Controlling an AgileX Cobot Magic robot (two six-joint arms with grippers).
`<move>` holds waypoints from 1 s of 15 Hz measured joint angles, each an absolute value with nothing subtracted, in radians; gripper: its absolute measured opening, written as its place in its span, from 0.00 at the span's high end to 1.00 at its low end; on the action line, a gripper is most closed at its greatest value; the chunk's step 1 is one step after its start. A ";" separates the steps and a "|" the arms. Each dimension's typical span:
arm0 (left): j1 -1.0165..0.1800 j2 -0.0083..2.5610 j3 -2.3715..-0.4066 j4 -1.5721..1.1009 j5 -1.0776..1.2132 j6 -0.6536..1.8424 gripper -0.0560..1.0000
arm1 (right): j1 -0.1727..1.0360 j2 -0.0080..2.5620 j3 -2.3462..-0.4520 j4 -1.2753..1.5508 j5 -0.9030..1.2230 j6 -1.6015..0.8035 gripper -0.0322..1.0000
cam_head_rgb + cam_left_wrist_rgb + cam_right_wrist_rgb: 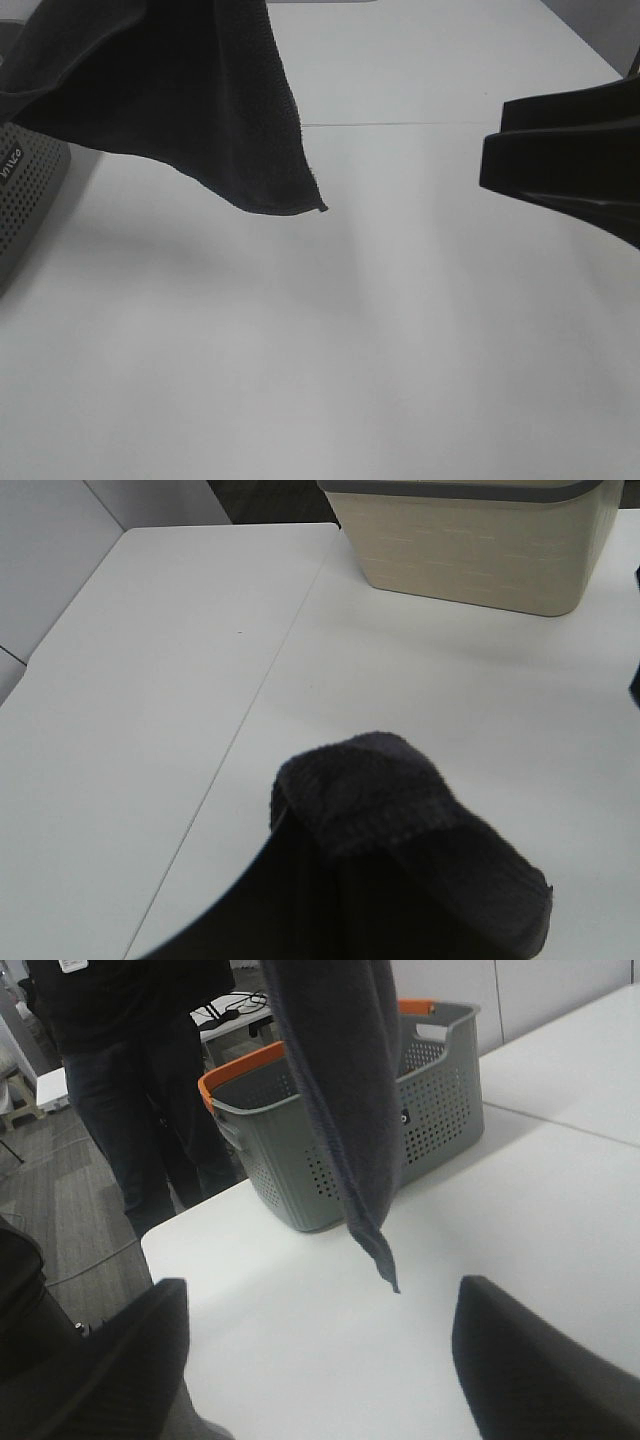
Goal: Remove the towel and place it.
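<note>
Towel (200, 90): dark terry, hanging clear of the table (350, 350) at 10 o'clock of the high view, near the grey basket (25, 190).
Left fingers: buried under bunched cloth; clenched, by my judgement on the towel.
Right fingers (560, 150): spread wide, nothing between, at 3 o'clock.
Key relation: free corner (315, 205) lies toward 9 o'clock from the right fingers, well apart; long axis hangs near vertical; left arm nearer.
Table: white, matte, one seam (400, 124).
Room: beige basket (470, 550) farther along; person (130, 1080) standing past the table edge.
</note>
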State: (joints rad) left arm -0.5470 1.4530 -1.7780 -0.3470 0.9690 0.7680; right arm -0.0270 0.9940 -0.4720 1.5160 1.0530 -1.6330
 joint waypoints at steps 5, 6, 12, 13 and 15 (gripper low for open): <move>-0.547 1.453 -1.778 -0.352 0.992 0.767 0.95 | 0.352 1.332 -0.611 1.577 0.734 -1.662 0.28; -0.547 1.453 -1.778 -0.358 0.992 0.767 0.95 | 0.420 1.385 -0.650 1.593 0.687 -1.662 0.28; -0.547 1.453 -1.778 -0.400 0.992 0.767 0.95 | 0.560 1.585 -0.814 1.632 0.692 -1.662 0.28; -0.547 1.453 -1.778 -0.400 0.992 0.767 0.95 | 0.560 1.587 -0.815 1.637 0.702 -1.662 0.30; -0.547 1.453 -1.778 -0.400 0.993 0.767 0.95 | 0.560 1.588 -0.815 1.637 0.710 -1.662 0.34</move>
State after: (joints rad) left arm -0.5470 1.4530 -1.7780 -0.4000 0.9930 0.7670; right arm 0.5600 1.5880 -0.8150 1.6370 0.7100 -1.6620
